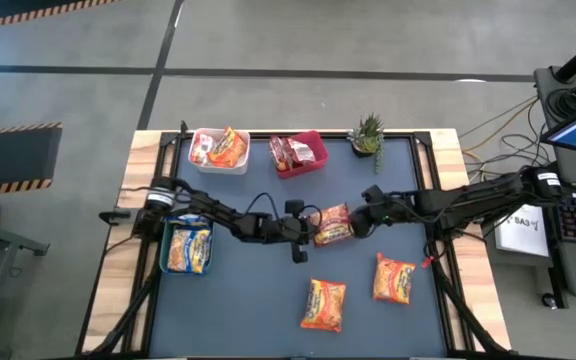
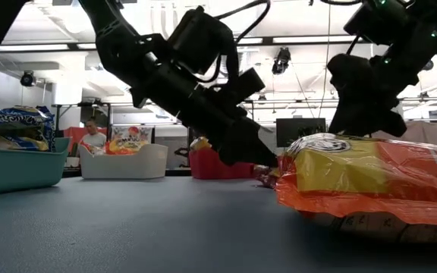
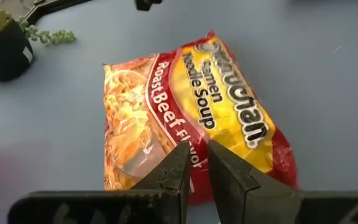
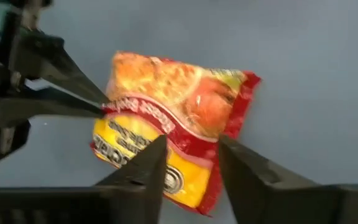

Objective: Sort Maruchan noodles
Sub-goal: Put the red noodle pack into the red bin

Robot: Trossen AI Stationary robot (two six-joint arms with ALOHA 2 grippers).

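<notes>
A red Roast Beef noodle packet lies mid-table on the dark mat. My left gripper reaches in from the table's left and is shut on the packet's left edge. My right gripper comes from the right and stands open over the packet's right end, one finger on either side; I see no touch. Two orange packets lie flat nearer the front edge. One of them fills the low view's right. My left gripper pinches the red packet's edge that faces the left arm between its two fingertips. The fingers slant down from the table's left. The packet's body rests on the mat; I cannot tell whether the held edge is raised.
A white bin with orange packets, a red bin with red packets and a small potted plant stand along the far edge. A teal bin with yellow-blue packets sits at the left. A person shows beyond the table in the low view.
</notes>
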